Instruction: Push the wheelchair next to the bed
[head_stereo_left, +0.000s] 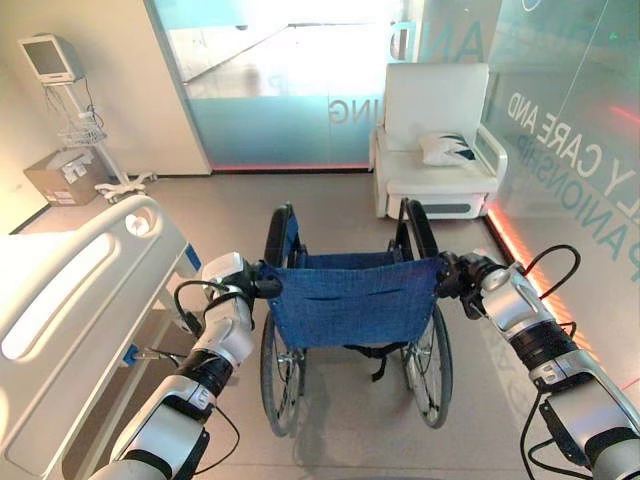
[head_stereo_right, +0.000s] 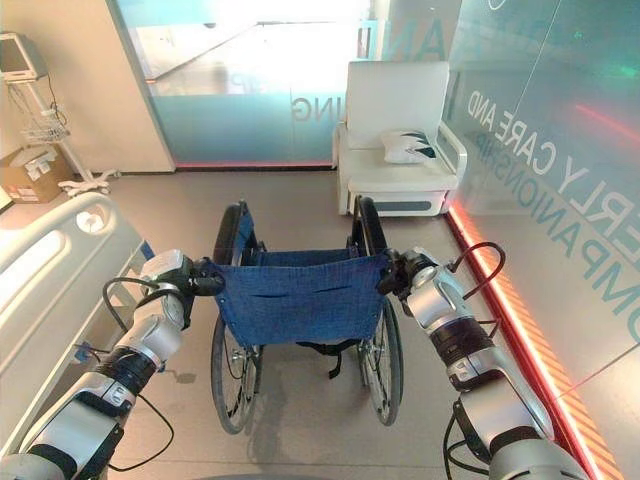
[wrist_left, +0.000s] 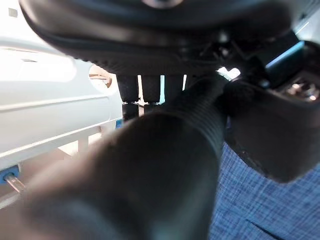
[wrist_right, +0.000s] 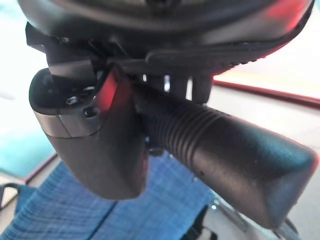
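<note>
I have my left hand and right hand curled round the push handles of the wheelchair. It stands just beside the foot of the bed, facing an armchair.

Eye views: from head height, facing forward and down, mid-range; both share wheelchair, bed, armchair.
Left wrist view: very close, along left hand over push handle.
Right wrist view: very close, along right hand.
</note>
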